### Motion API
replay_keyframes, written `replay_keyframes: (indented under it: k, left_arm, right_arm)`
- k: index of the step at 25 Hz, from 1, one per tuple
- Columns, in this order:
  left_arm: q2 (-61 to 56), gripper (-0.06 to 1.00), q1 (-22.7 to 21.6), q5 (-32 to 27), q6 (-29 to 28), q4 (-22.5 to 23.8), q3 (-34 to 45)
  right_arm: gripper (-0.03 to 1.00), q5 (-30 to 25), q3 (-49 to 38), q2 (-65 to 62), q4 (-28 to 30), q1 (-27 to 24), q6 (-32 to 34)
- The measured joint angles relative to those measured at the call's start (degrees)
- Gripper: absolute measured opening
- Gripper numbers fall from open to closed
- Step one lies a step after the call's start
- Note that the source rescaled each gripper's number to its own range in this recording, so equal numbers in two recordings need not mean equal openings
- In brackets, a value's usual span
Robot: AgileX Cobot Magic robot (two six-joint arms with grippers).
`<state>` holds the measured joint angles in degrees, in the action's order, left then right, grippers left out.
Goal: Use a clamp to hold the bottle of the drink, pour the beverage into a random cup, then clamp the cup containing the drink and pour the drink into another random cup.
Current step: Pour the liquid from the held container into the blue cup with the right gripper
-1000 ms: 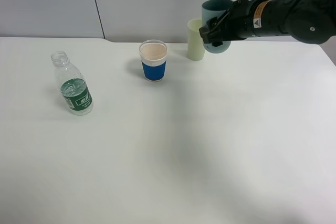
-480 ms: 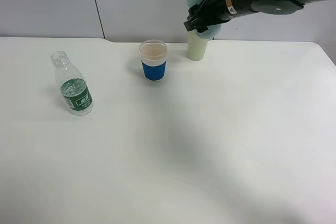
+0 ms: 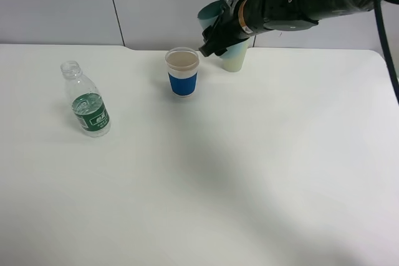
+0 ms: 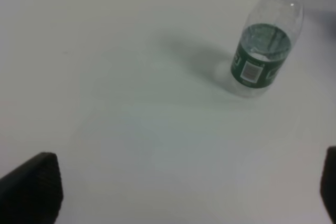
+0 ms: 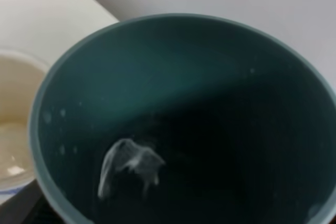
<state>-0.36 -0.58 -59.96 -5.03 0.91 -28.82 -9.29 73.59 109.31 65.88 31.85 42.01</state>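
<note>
The teal cup (image 3: 212, 15) is grasped by the right gripper (image 3: 219, 34) and held aloft at the far side of the table (image 3: 262, 172), tipped with its mouth lowered toward the left. That tilt places its rim just above and to the right of the blue-sleeved cup (image 3: 182, 73), so that whatever runs out is caught there. In the right wrist view a little drink (image 5: 128, 169) is seen in the tipped teal cup, and pale liquid is seen in the cup below, but the second pour is judged to be only starting. A pale cup (image 3: 234, 60) stands just behind the gripper. The bottle (image 3: 86, 101) stands upright and uncapped at the far left, well apart from the cups. The left gripper (image 4: 181, 190) hangs released above the table near the bottle, its fingers spread wide with nothing between them
</note>
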Motion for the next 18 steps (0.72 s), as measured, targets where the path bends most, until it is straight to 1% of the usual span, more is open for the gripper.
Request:
replay_keyframes:
  k: [4, 7, 10, 14, 18]
  left_arm:
    - [0.00, 1.00, 0.00, 0.00, 0.00, 0.00, 0.00]
    - [0.00, 1.00, 0.00, 0.00, 0.00, 0.00, 0.00]
    - [0.00, 1.00, 0.00, 0.00, 0.00, 0.00, 0.00]
    - [0.00, 1.00, 0.00, 0.00, 0.00, 0.00, 0.00]
    - [0.00, 1.00, 0.00, 0.00, 0.00, 0.00, 0.00]
  right_arm:
    - [0.00, -1.22, 1.39, 1.24, 1.04, 1.11, -0.28]
    - [0.00, -1.66, 2.96, 1.46, 3.12, 1.99, -0.17]
    - [0.00, -3.47, 4.75, 1.83, 4.31, 2.77, -0.10]
    - [0.00, -5.16, 5.15, 2.32, 5.66, 3.59, -0.11]
    - [0.00, -5.42, 5.15, 2.32, 6.53, 3.81, 0.04]
